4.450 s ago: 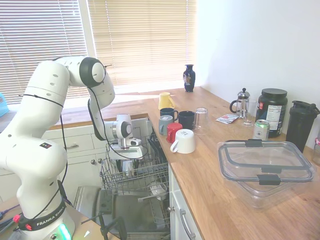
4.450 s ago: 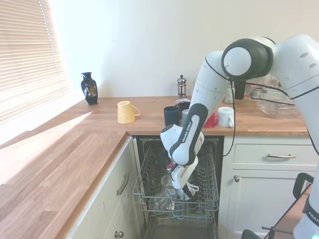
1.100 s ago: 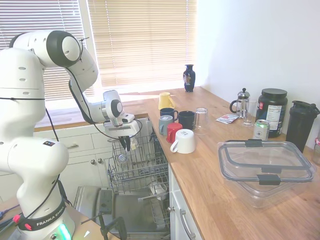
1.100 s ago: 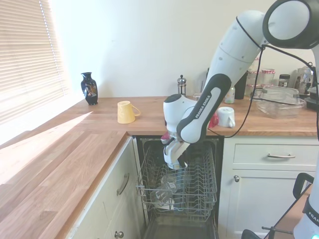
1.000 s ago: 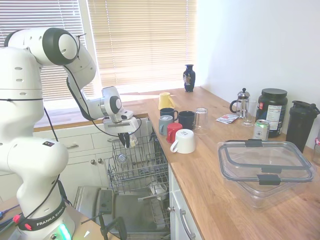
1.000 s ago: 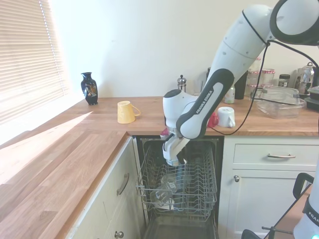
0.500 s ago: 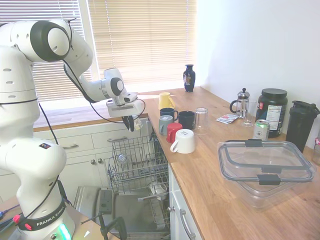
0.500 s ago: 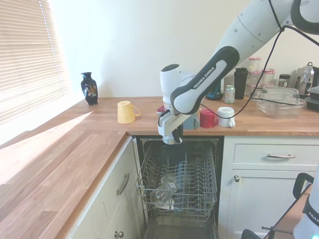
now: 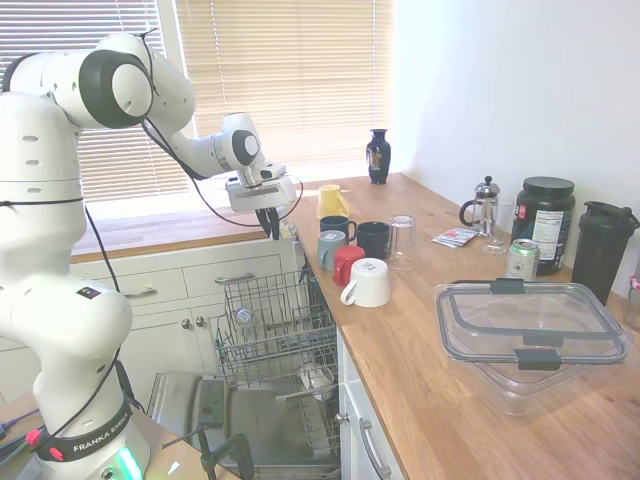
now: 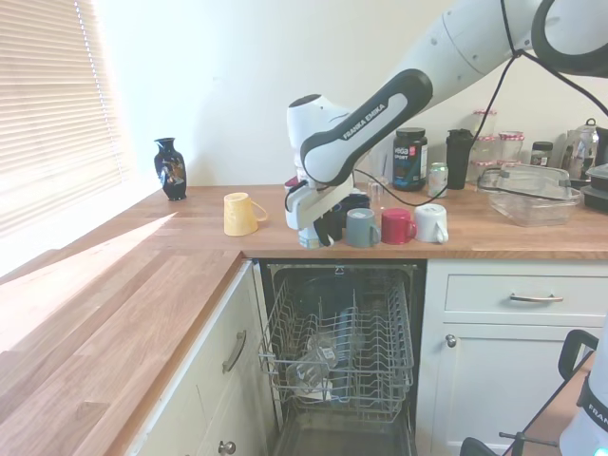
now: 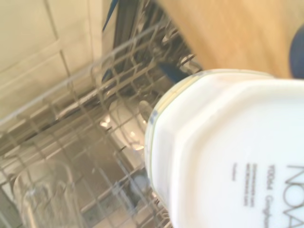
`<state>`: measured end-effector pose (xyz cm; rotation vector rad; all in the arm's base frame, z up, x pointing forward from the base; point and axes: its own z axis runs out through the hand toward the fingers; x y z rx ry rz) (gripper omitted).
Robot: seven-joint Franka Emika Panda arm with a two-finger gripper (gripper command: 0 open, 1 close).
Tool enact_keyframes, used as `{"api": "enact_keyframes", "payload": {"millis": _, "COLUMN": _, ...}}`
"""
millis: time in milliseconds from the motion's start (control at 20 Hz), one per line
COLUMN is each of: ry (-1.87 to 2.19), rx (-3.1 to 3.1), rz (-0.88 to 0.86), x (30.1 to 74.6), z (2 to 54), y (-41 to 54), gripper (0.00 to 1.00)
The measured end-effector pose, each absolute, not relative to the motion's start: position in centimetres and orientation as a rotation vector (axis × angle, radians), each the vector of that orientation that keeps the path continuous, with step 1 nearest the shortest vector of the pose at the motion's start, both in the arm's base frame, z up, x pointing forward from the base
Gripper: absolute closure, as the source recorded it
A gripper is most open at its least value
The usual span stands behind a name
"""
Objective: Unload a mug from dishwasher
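The mug [image 11: 228, 152] hangs pinched in the gripper [image 10: 311, 231], at the counter's [image 9: 420, 350] edge, above the dishwasher [image 10: 337, 356] rack. We should carry it inward over bare wood before lowering (the grey mug [image 10: 361, 228] and red mug [image 10: 396, 226] stand close by), then set it down gently and release only once it rests.

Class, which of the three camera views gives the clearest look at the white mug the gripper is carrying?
The wrist view: the mug fills much of the frame, its pale faceted body and sideways print showing. In the second exterior view it is only a small pale shape below the gripper. In the first exterior view it is a sliver.
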<state>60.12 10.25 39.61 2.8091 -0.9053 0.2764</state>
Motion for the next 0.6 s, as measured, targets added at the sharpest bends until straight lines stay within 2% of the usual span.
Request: {"api": "enact_keyframes", "payload": {"millis": 600, "ry": -0.92, "rx": 2.841, "rz": 0.188, "x": 68.5, "z": 39.4, "y": 9.5, "gripper": 1.0}}
